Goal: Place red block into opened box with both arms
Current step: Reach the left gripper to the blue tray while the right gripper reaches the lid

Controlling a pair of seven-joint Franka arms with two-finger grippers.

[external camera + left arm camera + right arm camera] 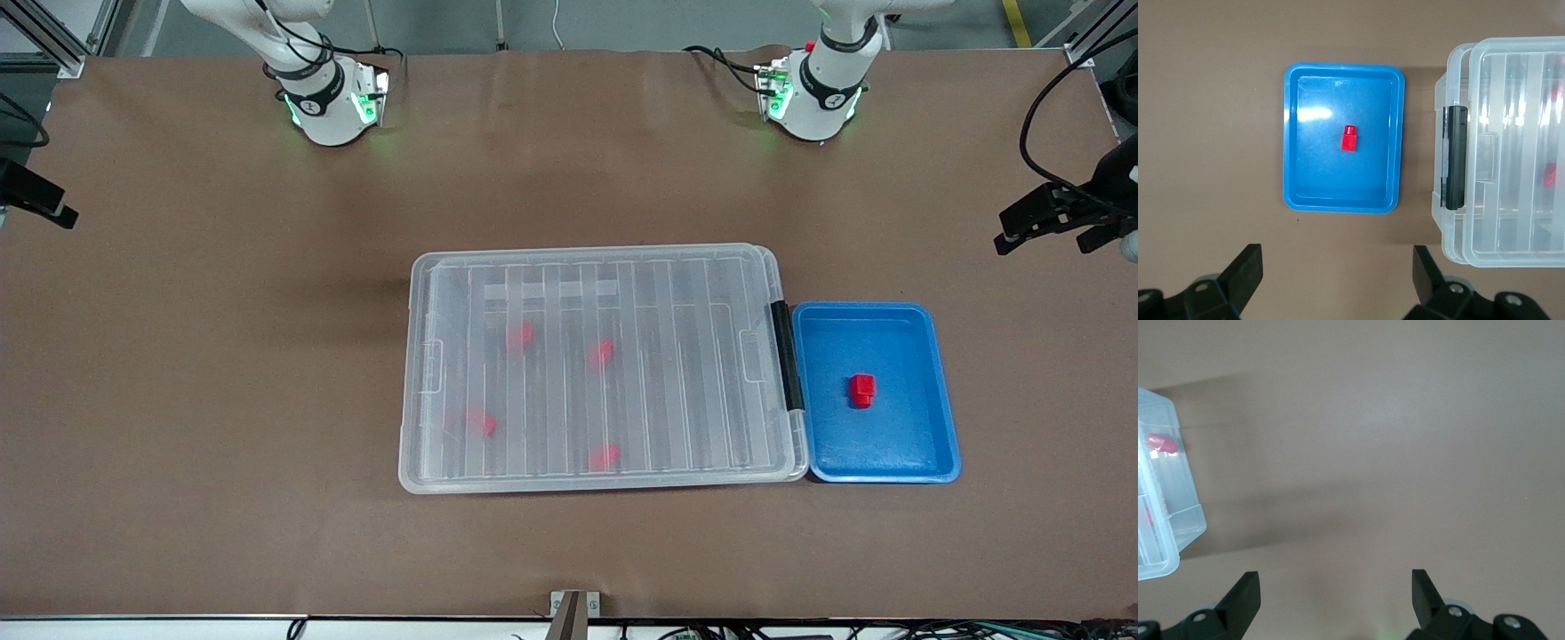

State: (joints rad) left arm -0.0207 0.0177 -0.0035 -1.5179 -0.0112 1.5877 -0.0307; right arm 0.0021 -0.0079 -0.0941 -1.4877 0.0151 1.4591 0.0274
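The red block (861,389) (1349,139) lies in a small blue tray (933,444) (1293,133). Beside the tray stands the clear box (605,483) (1511,153), its ribbed lid lying flat on it. A black clip (787,356) (1453,157) sits on the short end that faces the tray. My left gripper (1009,229) (1337,260) hangs open over bare table at the left arm's end, apart from the tray. My right gripper (53,209) (1335,581) hangs open over bare table at the right arm's end, with a corner of the box (1165,520) in its view.
Several more red blocks (521,334) show blurred through the box's lid. Brown table (222,356) surrounds the box and tray. Both arm bases (329,98) stand along the edge of the table farthest from the front camera.
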